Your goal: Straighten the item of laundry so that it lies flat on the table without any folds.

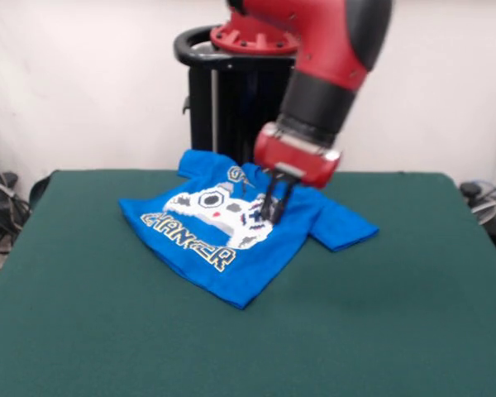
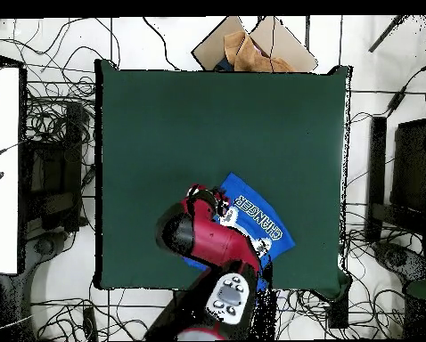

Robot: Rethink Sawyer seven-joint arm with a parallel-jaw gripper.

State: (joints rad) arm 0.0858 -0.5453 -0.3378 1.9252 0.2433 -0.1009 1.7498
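A small bright blue T-shirt point(image 1: 256, 240) lies rumpled on the far middle of the green worktop point(image 1: 99, 331), close to the robot's pedestal point(image 1: 227, 91). In the front view one short sleeve point(image 1: 343, 227) spreads flat to the right, while the far left part near the collar is bunched and folded over. The lower hem comes to a corner pointing at the near edge.

The chest print shows a white-grey pixel game controller point(image 1: 219, 211). Below it, yellow-outlined letters read roughly "CHANGER", though the first word above is mostly hidden by folds.

The red and black arm point(image 1: 331, 74) reaches down over the shirt, its dark claw point(image 1: 274, 203) narrow and its tips at the print; whether cloth is pinched between them cannot be told.

From overhead, the arm covers much of the shirt. Cables point(image 2: 56, 151) sprawl around the worktop, and a cardboard box point(image 2: 252, 44) sits beyond its far edge.
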